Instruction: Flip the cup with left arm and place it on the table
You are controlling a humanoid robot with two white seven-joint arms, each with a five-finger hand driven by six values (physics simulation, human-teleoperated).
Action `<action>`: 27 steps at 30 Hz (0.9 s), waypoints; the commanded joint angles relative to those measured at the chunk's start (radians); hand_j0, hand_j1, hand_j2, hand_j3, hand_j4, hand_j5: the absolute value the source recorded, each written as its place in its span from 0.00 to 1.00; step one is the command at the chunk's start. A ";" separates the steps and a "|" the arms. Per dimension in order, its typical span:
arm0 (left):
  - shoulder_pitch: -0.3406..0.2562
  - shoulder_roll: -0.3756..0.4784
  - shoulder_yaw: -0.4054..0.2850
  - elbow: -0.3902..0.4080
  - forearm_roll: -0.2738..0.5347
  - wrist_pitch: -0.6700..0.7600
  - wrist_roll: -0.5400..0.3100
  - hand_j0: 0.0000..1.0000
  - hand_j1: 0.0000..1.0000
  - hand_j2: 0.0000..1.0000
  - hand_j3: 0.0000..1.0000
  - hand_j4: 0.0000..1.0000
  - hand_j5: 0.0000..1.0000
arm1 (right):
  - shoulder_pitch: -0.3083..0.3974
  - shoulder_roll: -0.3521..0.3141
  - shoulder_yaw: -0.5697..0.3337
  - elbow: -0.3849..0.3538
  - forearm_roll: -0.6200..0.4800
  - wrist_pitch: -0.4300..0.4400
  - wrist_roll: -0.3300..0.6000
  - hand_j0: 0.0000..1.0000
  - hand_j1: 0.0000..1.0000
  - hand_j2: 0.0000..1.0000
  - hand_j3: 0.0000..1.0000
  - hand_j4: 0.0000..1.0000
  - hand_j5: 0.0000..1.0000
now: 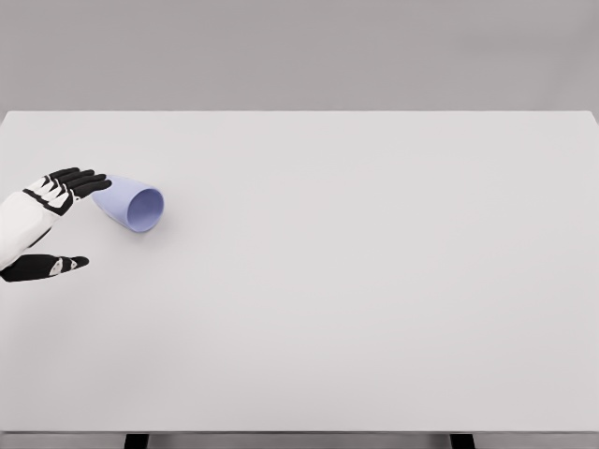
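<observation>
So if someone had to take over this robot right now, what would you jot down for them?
Left hand: open, fingers spread, at the table's left edge, right beside the cup's closed end; contact can't be told.
Right hand: out of view.
Cup: pale blue, lying on its side on the white table, mouth facing right and toward the camera.
Done: the hand is at the cup, nothing more.
Left: grasp the cup, flip it, set it on the table.
</observation>
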 commanded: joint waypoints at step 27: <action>-0.491 0.052 -0.252 0.323 0.320 0.000 -0.520 1.00 1.00 1.00 1.00 1.00 1.00 | 0.000 0.000 0.000 0.001 -0.001 -0.001 0.002 1.00 1.00 1.00 1.00 1.00 1.00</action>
